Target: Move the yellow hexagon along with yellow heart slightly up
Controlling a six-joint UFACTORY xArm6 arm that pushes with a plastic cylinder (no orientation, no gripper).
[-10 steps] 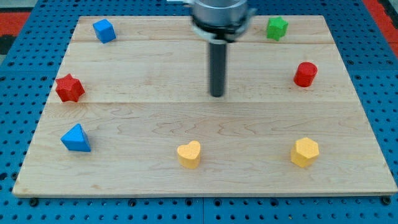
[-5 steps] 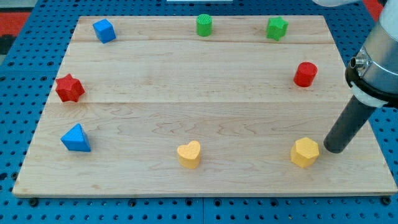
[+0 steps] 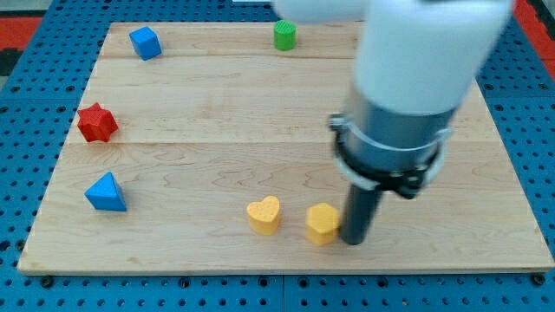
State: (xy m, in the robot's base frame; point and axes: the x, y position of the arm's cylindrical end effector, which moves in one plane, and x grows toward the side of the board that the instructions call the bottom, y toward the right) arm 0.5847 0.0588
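Observation:
The yellow hexagon (image 3: 322, 223) sits near the view's bottom edge of the wooden board (image 3: 173, 147), right of the yellow heart (image 3: 264, 214), with a small gap between them. My tip (image 3: 354, 240) touches the hexagon's right side. The arm's large body rises above it and hides the board's upper right part.
A blue block (image 3: 145, 42) is at the top left, a green cylinder (image 3: 284, 35) at the top middle, a red star-like block (image 3: 96, 122) at the left edge and a blue triangle (image 3: 106, 192) at the lower left.
My tip came from the board's middle to the hexagon's right side, then pushed the hexagon left until it lies close to the heart. The arm now hides the green and red blocks at right.

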